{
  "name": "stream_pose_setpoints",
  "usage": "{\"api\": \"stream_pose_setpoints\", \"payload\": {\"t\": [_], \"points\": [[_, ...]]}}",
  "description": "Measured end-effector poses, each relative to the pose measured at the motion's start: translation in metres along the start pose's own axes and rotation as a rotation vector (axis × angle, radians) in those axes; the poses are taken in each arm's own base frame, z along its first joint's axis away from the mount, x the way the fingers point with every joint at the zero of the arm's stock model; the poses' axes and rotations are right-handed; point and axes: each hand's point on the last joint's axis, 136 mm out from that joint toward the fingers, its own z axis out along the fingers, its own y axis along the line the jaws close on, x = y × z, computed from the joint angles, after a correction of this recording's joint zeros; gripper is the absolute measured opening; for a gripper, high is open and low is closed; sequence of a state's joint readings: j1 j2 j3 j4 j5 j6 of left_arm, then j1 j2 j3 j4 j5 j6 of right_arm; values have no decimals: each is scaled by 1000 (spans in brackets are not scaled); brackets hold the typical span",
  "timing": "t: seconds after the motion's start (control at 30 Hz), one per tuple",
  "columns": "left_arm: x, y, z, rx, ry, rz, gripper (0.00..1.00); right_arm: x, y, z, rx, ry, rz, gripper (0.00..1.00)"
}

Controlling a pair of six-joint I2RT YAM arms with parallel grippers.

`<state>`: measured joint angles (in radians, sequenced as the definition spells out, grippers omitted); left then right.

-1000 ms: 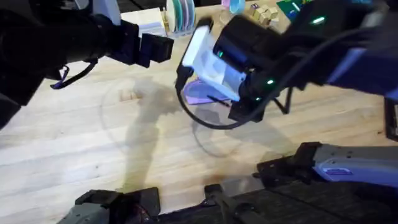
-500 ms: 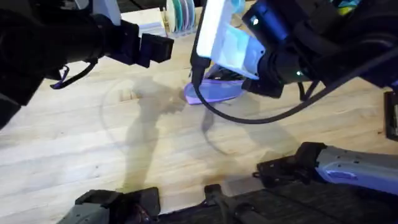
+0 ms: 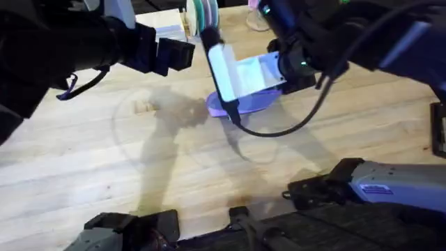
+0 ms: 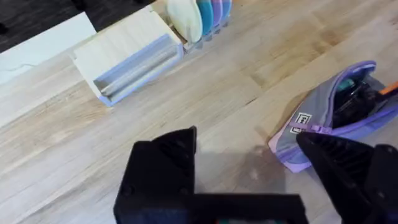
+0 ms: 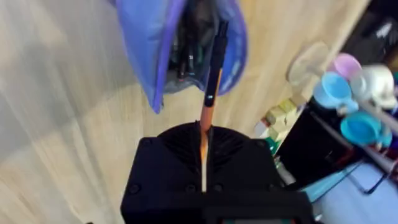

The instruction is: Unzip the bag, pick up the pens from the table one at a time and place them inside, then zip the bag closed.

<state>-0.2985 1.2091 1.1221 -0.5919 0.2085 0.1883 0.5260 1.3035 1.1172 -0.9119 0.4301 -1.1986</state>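
From overhead, we see the bag (image 3: 245,103) lying on the bench (image 3: 104,167) with the right arm reaching over it. Our left arm hangs well off to the bag's far-left side, so the right hand is plainly the nearer one. From here we cannot tell how the right hand's fingers stand.

In the left wrist view, the left hand (image 4: 261,174) has its jaws wide and holds nothing. The bag (image 4: 326,118) lies just beyond one finger, its zipper open and dark contents showing inside.

In the right wrist view, the right hand (image 5: 203,155) is clamped on the orange pen (image 5: 207,106). The pen's long axis runs straight out from the hand, its dark tip already within the bag's (image 5: 149,56) open mouth. We judge the coming move to be a push along that axis, then a release.
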Motion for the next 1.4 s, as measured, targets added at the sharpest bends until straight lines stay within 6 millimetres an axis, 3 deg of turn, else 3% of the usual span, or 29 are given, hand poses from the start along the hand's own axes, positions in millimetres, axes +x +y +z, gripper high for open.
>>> {"api": "stream_pose_setpoints", "payload": {"t": [0.2, 0.43, 0.67, 1.0, 1.03, 1.1, 1.17, 1.3, 1.4], "points": [[0, 0, 0, 0, 0, 0, 993, -6, 5, 27, -74, 29, -120, 31], [0, 1, 0, -4, 1, 0, 993, -19, -8, 55, -65, 4, -145, 31], [1, 3, 0, -10, 2, 1, 994, -38, 0, 76, -124, -50, -164, 31], [3, 16, -1, -90, 18, 1, 994, -64, 4, 86, -162, -166, -101, 35], [4, 18, -1, -99, 20, 1, 994, -65, 4, 85, -163, -173, -93, 83], [5, 20, -1, -114, 25, 2, 994, -67, 2, 84, -159, -183, -90, 290], [8, 22, -2, -125, 38, 2, 994, -68, 2, 83, -162, -191, -84, 372], [12, 28, -3, -159, 58, 1, 994, -70, -1, 81, -155, -201, -79, 933], [14, 35, -4, -195, 65, -3, 994, -69, -4, 80, -146, -201, -76, 995]]}}
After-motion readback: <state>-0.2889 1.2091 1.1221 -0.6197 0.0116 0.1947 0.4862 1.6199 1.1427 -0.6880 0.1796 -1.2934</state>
